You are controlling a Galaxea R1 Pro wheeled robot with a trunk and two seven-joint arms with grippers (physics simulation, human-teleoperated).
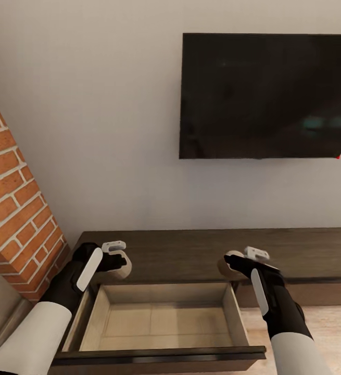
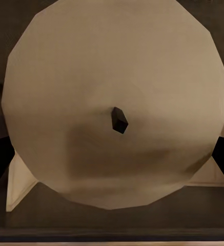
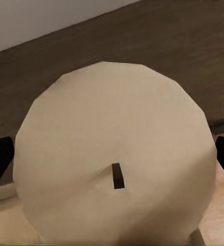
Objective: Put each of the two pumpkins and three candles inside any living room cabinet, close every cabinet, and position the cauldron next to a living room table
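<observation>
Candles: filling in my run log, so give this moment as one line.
left gripper: holds candle | right gripper: holds candle | drawer: open, nothing inside | both candles at drawer's back edge

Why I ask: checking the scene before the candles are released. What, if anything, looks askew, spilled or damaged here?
Nothing stands out. The cabinet drawer stands pulled out squarely. The left gripper holds one candle, the right gripper another candle, both at the drawer's back corners.

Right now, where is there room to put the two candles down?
The open drawer between the two arms is bare, its pale floor free wall to wall. The cabinet top under the TV is bare too. The drawer's back corners are crowded: both grippers hold candles there.
</observation>
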